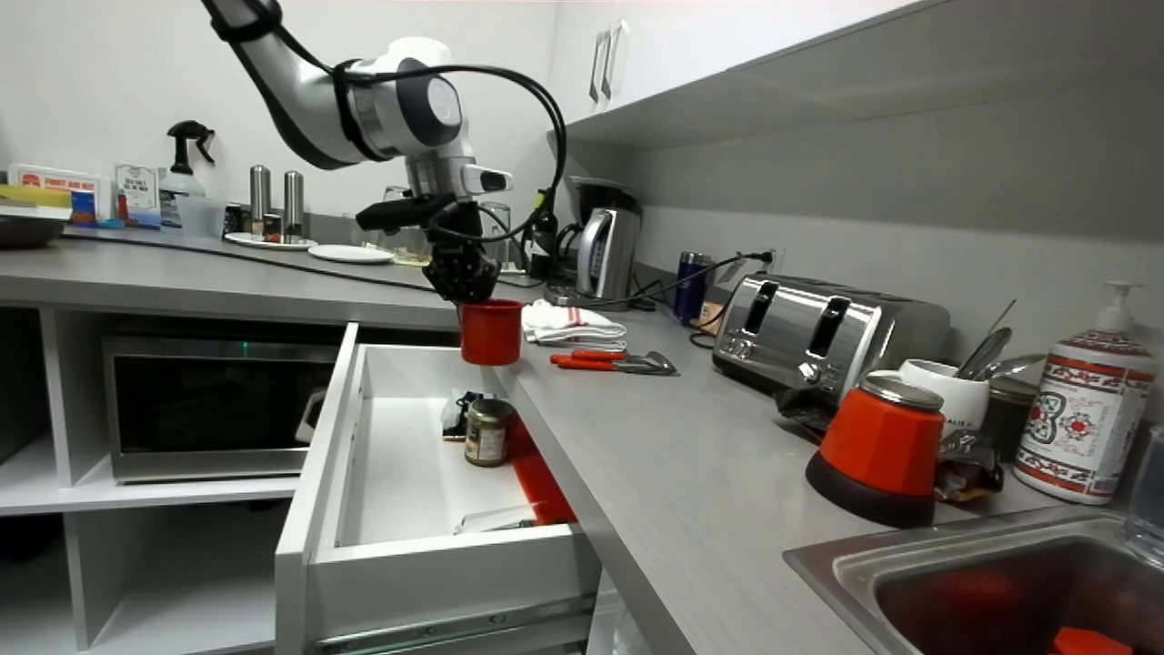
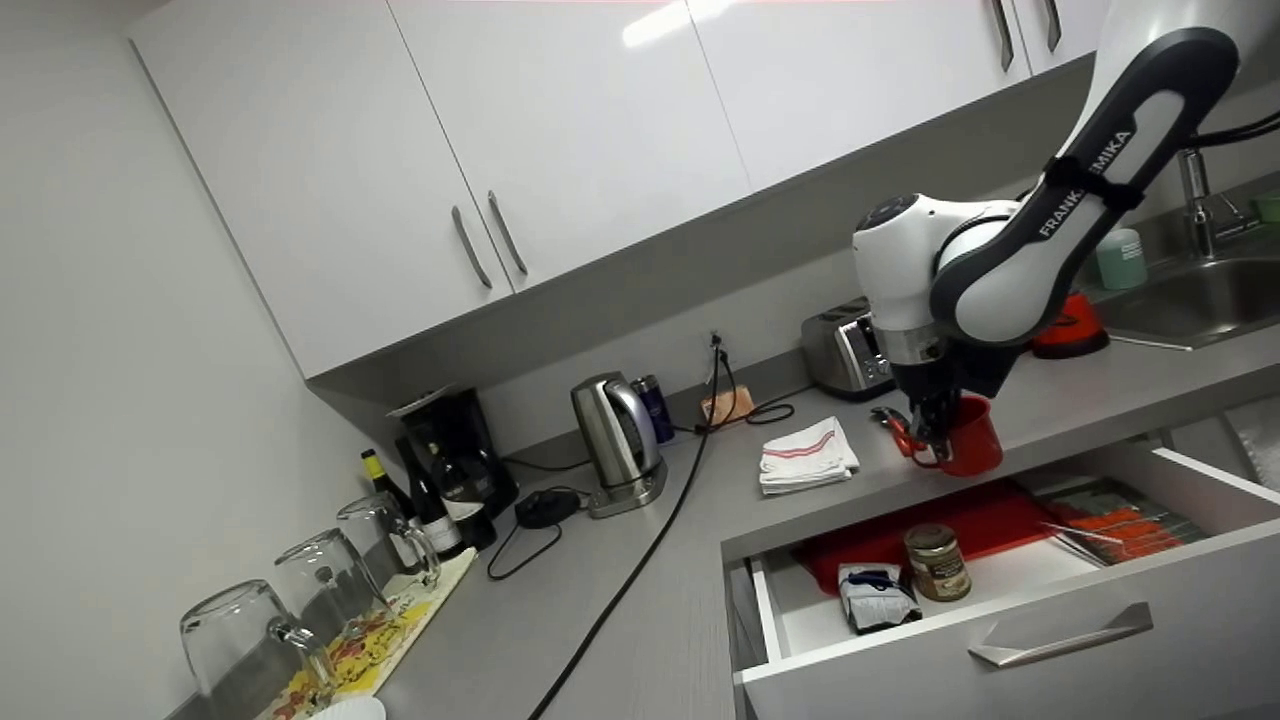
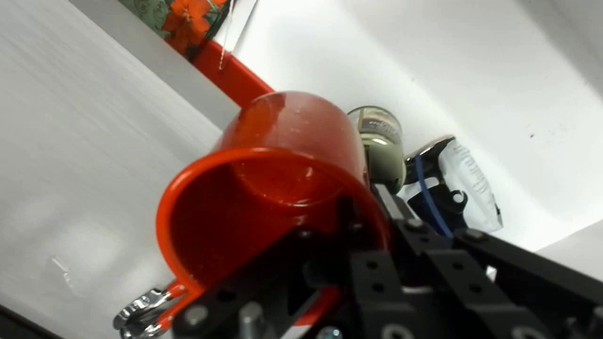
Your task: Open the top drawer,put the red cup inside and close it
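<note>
The red cup [image 1: 492,338] hangs upright from my gripper [image 1: 469,300], which is shut on the side of it. In an exterior view the red cup [image 2: 974,440] is at the counter's front edge, above the drawer, with the gripper [image 2: 934,440] on its handle side. In the wrist view the red cup [image 3: 294,125] fills the middle; the gripper [image 3: 370,207] is on its rim side, and the exact contact is dark. The top drawer [image 1: 455,550] is pulled open; its white front with silver handle also shows in an exterior view [image 2: 880,665].
In the drawer are a jar [image 2: 937,562], a small packet [image 2: 876,597], a red flat item [image 2: 965,525] and a patterned item [image 2: 1125,530]. On the counter are a folded towel [image 1: 573,326], red-handled tools [image 1: 609,362], a toaster [image 1: 827,332] and a red-orange container [image 1: 882,446].
</note>
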### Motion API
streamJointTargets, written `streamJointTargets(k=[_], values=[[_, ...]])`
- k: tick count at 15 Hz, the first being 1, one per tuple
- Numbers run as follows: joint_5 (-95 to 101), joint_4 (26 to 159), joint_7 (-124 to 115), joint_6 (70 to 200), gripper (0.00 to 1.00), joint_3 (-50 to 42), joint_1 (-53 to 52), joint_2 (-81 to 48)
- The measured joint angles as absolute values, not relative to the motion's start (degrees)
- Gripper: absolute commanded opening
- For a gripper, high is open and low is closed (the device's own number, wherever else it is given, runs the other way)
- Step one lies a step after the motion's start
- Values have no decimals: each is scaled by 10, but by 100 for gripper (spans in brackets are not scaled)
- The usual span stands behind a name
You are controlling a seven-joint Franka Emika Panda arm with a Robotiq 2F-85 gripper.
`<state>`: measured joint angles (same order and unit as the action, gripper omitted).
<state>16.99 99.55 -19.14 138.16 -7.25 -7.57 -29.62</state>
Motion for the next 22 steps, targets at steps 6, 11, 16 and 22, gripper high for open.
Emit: streamJointTargets(k=[6,11,16,22], values=[[197,1037,-179,1383,1,-61,-95,-290],[202,1052,-142,1392,1,-52,-96,-302],[224,1050,-128,1429,1,-57,-95,-340],[222,1035,-92,1449,1,-58,-87,-392]])
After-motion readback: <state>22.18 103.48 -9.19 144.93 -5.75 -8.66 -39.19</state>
